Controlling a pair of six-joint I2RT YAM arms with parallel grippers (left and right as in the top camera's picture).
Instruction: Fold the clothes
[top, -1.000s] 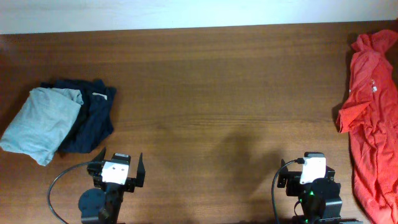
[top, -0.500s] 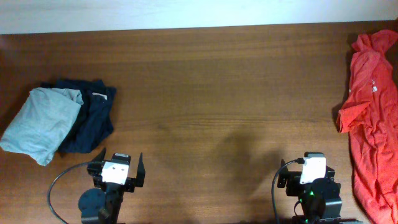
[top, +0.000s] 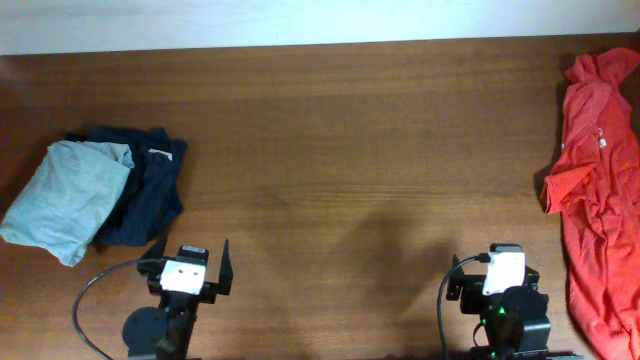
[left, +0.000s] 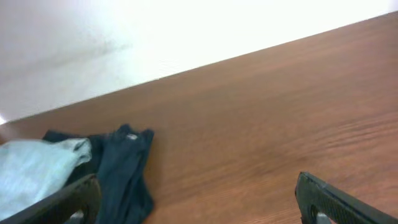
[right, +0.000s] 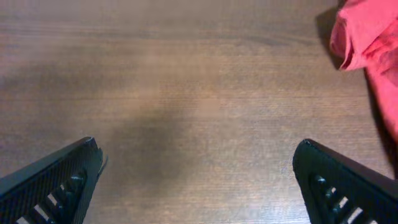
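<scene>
Count: two arms, two grippers, three lots of cloth, one brown wooden table. The cloth is one heap of orange-red clothes, one light-grey garment and one dark navy garment.

I cannot tell whether the orange-red heap is a single shirt or several. It is crumpled and unfolded. It runs along the table's right edge from the far corner toward the near side and is partly cut off by the frame. A small white mark shows on it, too small to read.

The grey garment is folded and sits at the left side, lying partly on top of the navy one. The navy one sticks out past it on the far and right sides.

The left gripper is at the near edge on the left, just beside the near end of the grey and navy pile. Its jaws are spread wide, with nothing between them and nothing touched. In its wrist view the dark fingers sit in the bottom corners with bare wood between them. The navy and grey cloth lie ahead to the left.

The right gripper is at the near edge on the right. Its jaws are also wide and empty, with only bare wood between the fingers. The orange-red cloth sits in the upper right corner of its wrist view, apart from the fingers.

One black cable loops beside the left arm's base.
</scene>
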